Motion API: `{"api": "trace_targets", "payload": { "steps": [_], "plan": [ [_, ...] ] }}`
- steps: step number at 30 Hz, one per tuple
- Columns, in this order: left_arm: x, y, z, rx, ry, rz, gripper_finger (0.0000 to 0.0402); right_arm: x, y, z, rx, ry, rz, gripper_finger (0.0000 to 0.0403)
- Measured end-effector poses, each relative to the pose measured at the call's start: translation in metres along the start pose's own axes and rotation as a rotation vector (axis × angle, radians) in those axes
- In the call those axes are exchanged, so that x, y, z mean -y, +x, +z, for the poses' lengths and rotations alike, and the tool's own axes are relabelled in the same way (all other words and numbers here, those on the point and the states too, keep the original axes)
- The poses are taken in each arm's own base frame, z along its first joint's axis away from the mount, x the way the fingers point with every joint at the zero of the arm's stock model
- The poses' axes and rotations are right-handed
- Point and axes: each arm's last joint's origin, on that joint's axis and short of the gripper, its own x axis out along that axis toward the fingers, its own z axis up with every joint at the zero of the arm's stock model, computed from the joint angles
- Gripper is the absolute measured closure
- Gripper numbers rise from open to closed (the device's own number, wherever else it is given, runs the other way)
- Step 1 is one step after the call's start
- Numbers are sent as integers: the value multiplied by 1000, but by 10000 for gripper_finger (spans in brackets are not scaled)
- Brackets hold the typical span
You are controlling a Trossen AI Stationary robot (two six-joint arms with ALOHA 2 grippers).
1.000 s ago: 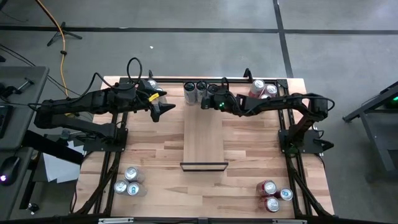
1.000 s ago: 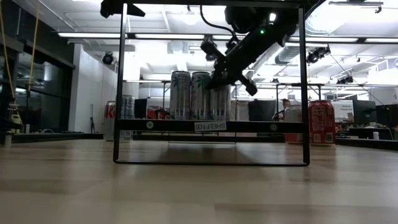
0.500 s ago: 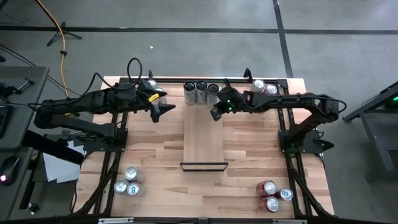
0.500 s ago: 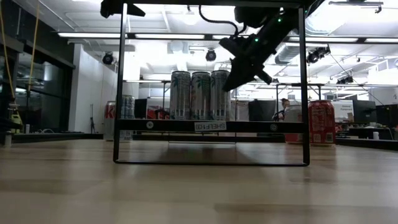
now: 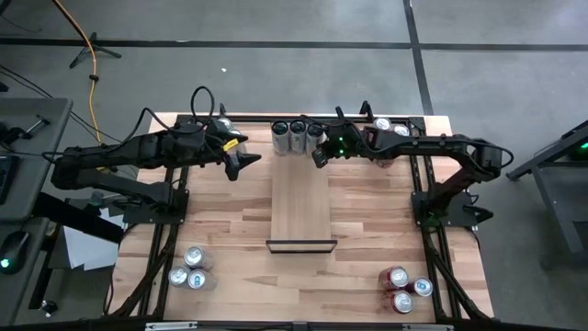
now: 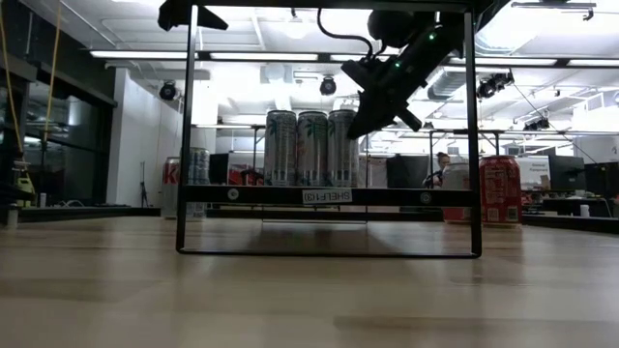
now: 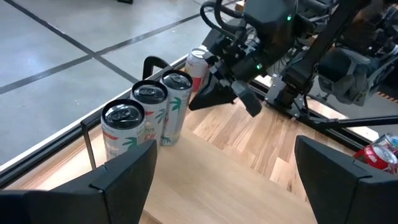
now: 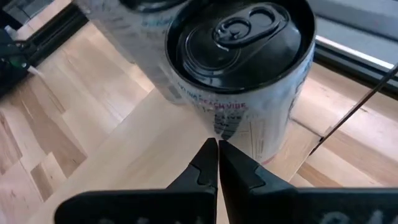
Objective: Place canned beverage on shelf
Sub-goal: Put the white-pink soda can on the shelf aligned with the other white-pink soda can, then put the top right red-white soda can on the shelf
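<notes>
Three white cans (image 5: 297,135) stand in a row on the far end of the pale wood shelf (image 5: 300,207), whose black edge bar is at its near end. They also show in the low view (image 6: 311,147) and the left wrist view (image 7: 149,112). My right gripper (image 5: 319,157) is shut and empty. It hangs slanted just right of and above the rightmost can (image 8: 242,68), its tips pointing at the can's side. My left gripper (image 5: 243,164) is open and empty, left of the shelf, above the table.
Red cans (image 5: 388,129) stand at the table's far right corner, and more red cans (image 5: 401,287) at the near right. Silver cans (image 5: 189,268) stand at the near left. The shelf's black frame posts (image 6: 184,126) rise on either side of it.
My right gripper has left the rightmost can on the shelf and drawn back from it toward the table's right. It now hovers beside the can. The can stays upright in the row. My left arm has kept still.
</notes>
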Motion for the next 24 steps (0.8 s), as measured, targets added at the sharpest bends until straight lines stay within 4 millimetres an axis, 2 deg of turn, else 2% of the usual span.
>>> {"api": "trace_targets", "payload": {
  "steps": [8,13,17,24],
  "plan": [
    [0,0,0,0,2,4,80,7,1,6,28,59,-10,403],
    [0,0,0,1,20,5,80,7,-1,6,20,8,7,403],
    [0,-2,2,25,97,-4,80,6,-32,15,62,-60,38,403],
    [3,-7,13,139,143,-56,80,10,-110,22,146,-181,156,403]
  ]
}}
